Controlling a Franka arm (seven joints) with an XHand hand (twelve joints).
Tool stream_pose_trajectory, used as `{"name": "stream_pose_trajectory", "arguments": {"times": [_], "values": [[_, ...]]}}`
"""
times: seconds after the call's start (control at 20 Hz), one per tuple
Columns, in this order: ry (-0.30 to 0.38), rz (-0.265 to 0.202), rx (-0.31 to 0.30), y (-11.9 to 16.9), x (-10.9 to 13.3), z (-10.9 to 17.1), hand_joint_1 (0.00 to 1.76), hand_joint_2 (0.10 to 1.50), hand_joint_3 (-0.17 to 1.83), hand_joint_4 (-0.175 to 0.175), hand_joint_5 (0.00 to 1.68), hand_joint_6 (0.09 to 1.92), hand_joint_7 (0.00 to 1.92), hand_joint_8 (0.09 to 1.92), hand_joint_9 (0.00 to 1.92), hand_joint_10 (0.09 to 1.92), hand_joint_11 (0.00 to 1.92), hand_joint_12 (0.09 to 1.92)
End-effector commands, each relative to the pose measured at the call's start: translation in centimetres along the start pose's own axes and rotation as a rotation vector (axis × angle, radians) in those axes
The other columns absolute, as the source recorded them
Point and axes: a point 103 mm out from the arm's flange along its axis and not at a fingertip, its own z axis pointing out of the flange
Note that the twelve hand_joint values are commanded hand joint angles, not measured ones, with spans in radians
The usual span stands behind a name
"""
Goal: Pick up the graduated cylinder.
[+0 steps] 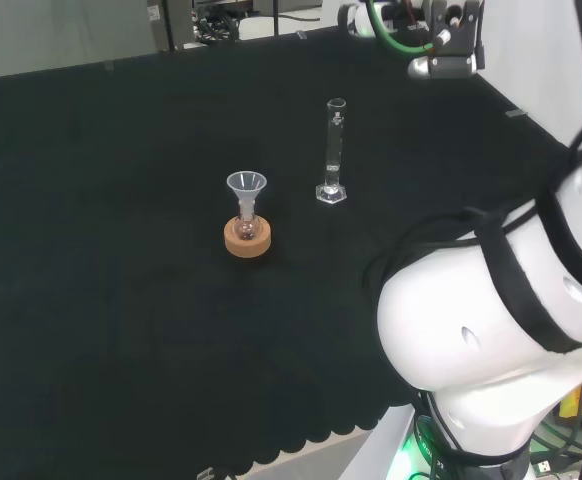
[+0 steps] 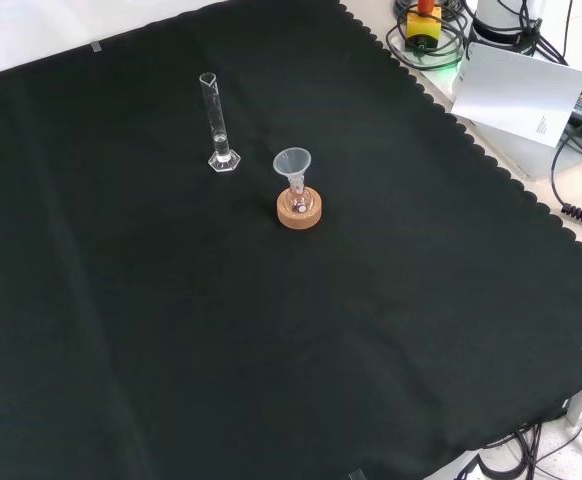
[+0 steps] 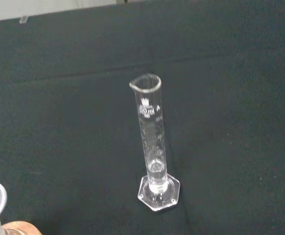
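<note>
1. Two pieces of clear ware stand on the black-clothed worktop (image 2: 391, 330): a graduated cylinder (image 1: 334, 150) and a small flask (image 1: 247, 226) with a funnel (image 1: 246, 188) in its neck.
2. Upright on its six-sided foot, the graduated cylinder stands free, with nothing touching it. In the head view it is to the right of the flask and a little farther back; in the front view it is up and to the left of it (image 2: 216, 122).
3. Close up in the wrist view, the graduated cylinder (image 3: 152, 142) shows a pouring lip at its rim, printed marks down its wall and a clear base flat on the cloth.
4. A cork ring (image 2: 299, 209) serves as the stand under the flask, which sits near the cylinder but apart from it. The funnel's wide mouth faces up.
5. Dark and white parts with green cable sit at the top right of the head view, well apart from the cylinder. These belong to the robot hand, but how its fingers are set, I cannot tell.
6. White arm links (image 1: 511, 310) stand at the right of the head view.
</note>
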Motion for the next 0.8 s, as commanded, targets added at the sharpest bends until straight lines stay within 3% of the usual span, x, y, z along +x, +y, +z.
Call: {"name": "stream_pose_trajectory", "arguments": {"times": [0.05, 0.25, 0.8], "values": [[0.027, -0.008, -0.015, 3.4, -1.3, 3.5, 0.15, 1.18, 0.29, -0.038, 0.35, 0.09, 0.24, 0.61, 0.43, 0.65, 0.06, 1.39], [0.053, -0.028, -0.013, 3.9, -1.0, 5.3, 0.22, 1.15, 0.27, -0.045, 0.38, 0.09, 0.32, 0.65, 0.53, 0.63, 0.09, 1.38], [0.088, -0.054, 0.016, 4.7, -1.7, 9.5, 0.58, 1.0, 0.22, -0.048, 0.43, 0.09, 0.36, 0.68, 0.56, 0.61, 0.15, 1.37]]}}
